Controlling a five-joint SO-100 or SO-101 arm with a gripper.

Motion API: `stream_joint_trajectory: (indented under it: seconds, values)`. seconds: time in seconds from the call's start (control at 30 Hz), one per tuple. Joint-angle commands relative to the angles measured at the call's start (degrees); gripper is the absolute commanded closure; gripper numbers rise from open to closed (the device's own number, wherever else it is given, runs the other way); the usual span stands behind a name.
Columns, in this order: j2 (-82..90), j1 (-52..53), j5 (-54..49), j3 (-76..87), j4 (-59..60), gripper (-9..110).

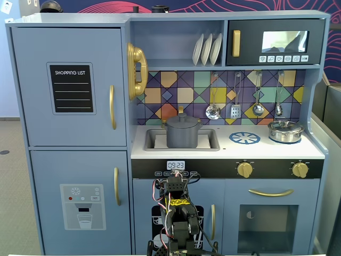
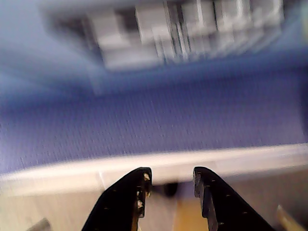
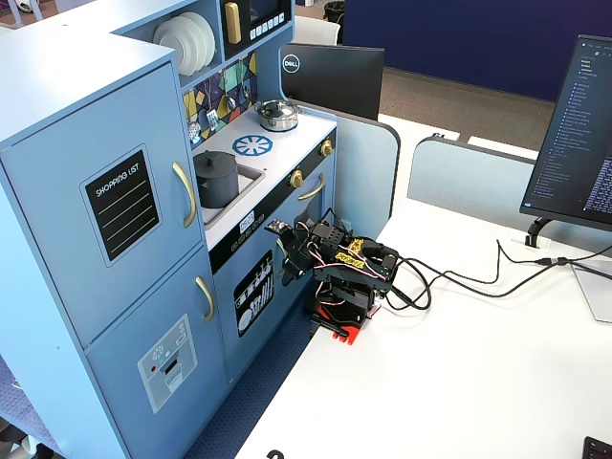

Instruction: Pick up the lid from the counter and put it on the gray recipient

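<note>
- The gray pot stood in the sink of the toy kitchen, the lid seated on it.
- The burner print lay right of the sink, bare.
- A steel pot sat at the counter's right end.
- The arm was folded low before the cabinet doors, well below the counter.

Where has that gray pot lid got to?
The lid sits on the gray pot in the sink, left of the blue burner print in a fixed view.
</note>
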Motion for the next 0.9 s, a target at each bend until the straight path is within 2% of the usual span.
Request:
stream_joint_trajectory:
  seconds: [0.0,0.87]
  values:
    - [-0.2,0.7,-6.3,0.0,11.2,98]
    - [-0.2,1.3,-4.3,0.0,11.3,93]
